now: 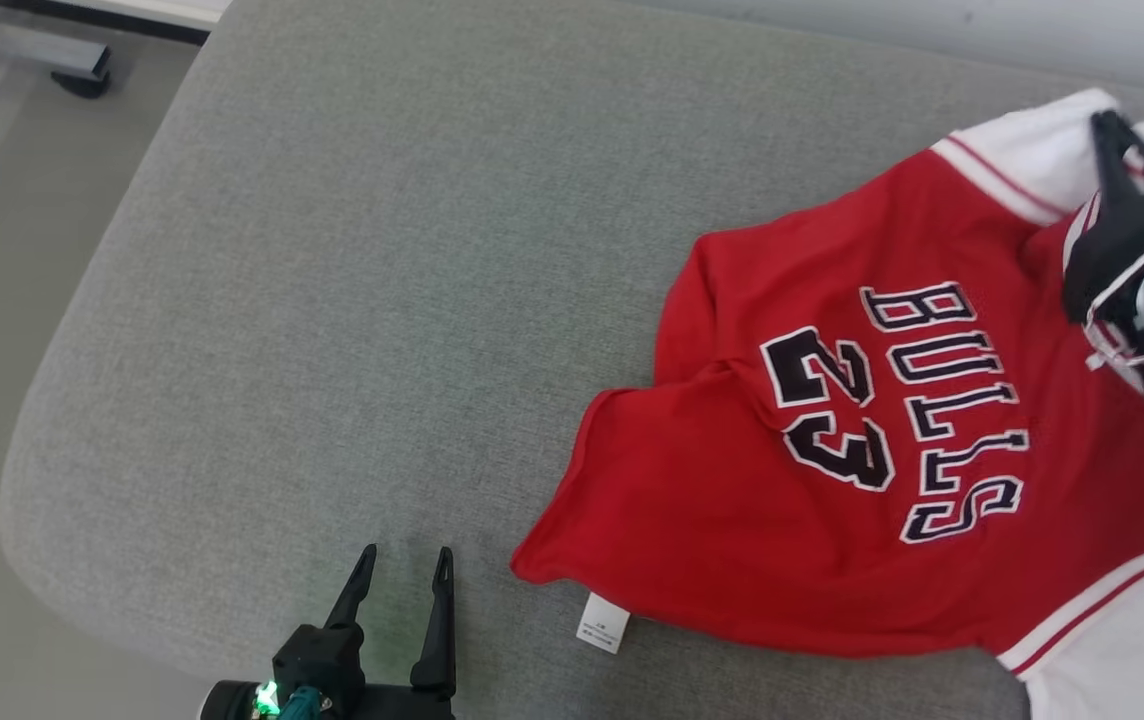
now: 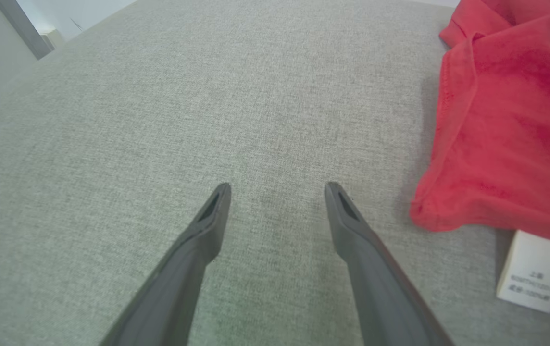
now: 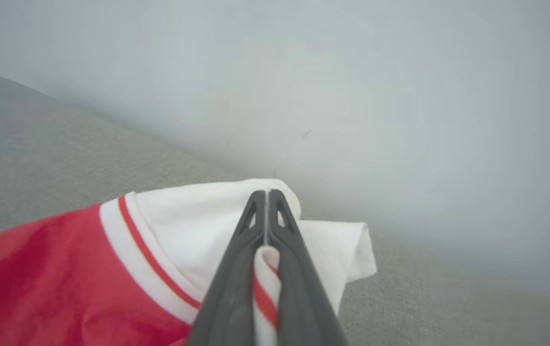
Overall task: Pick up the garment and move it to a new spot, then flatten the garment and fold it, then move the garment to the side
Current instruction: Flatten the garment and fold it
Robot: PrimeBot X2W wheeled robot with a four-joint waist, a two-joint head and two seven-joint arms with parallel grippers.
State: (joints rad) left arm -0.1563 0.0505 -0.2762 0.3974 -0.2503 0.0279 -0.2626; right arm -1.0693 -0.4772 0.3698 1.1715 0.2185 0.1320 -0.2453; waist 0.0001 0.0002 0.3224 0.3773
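**Red jersey: right tool clamped on trim, left tool idle**

- Garment (image 1: 832,420): red jersey w/ white sleeves, black "BULLS 23" lettering facing up. Lies mostly flat on grey cushion (image 1: 382,250), some folds near hem.
- Right tool (image 3: 266,193): fingers pressed together, tips meeting, pinching a fold of red-and-white striped trim (image 3: 265,288) btwn them. White sleeve (image 3: 193,216) bunches just left of and behind the fingers; red body spreads off to tool's left. Pale wall (image 3: 352,96) beyond the tips.
- Left tool (image 1: 407,552): fingers spread wide, nothing btwn them, over bare cushion. Garment's hem corner sits near, to this tool's right, not touching.
- Care label (image 1: 603,622): white, pokes out from under hem, right of left tool. Print too small to read.
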